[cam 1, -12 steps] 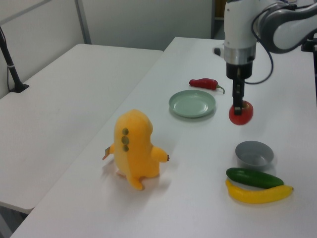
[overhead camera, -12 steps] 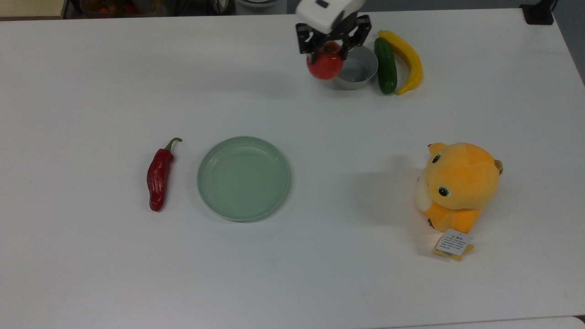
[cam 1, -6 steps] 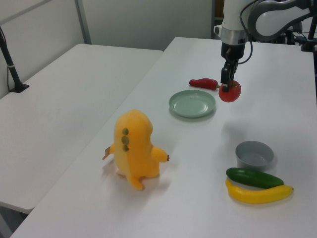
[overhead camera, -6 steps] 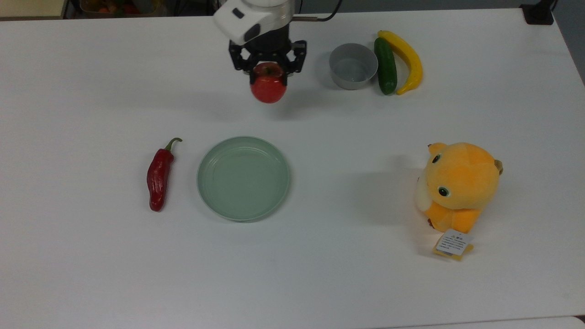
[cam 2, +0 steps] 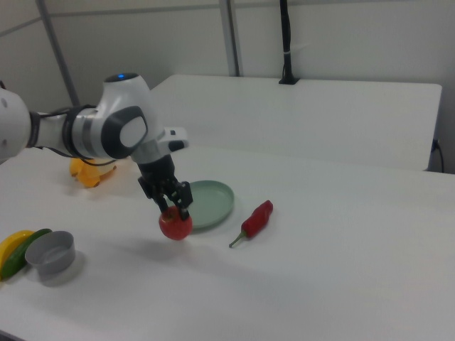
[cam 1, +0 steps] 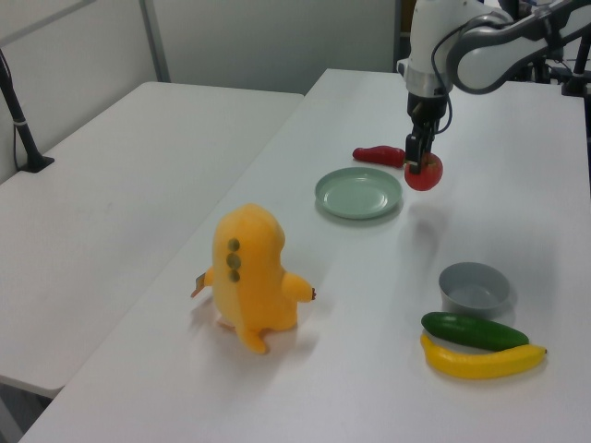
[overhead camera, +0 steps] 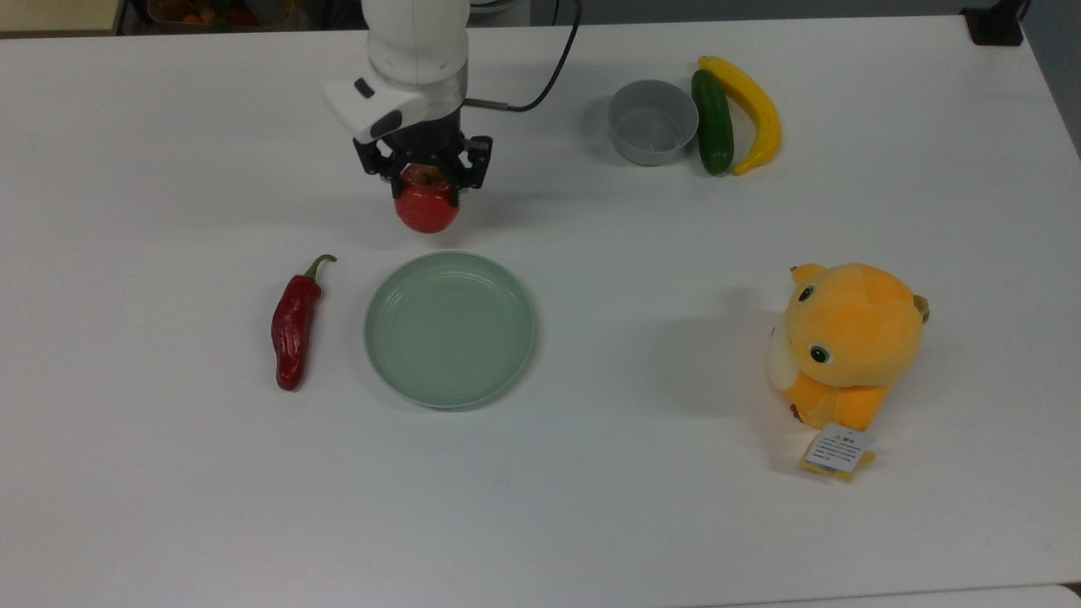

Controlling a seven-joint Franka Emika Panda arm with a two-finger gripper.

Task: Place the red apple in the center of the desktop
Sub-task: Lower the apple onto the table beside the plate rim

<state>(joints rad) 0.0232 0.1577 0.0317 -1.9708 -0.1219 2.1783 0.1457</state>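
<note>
A pale-green round plate (overhead camera: 450, 330) lies flat near the middle of the top view, with a wrinkled red chili pepper (overhead camera: 295, 326) just beside it on the top view's left, its green stem curling toward the far edge. At the top view's upper right a grey bowl (overhead camera: 653, 122) sits upright, a dark green cucumber (overhead camera: 712, 121) beside it and a yellow banana (overhead camera: 751, 110) lying along the cucumber. An orange plush toy (overhead camera: 847, 342) sits well apart at the top view's right, a paper tag (overhead camera: 837, 452) attached near its base
</note>
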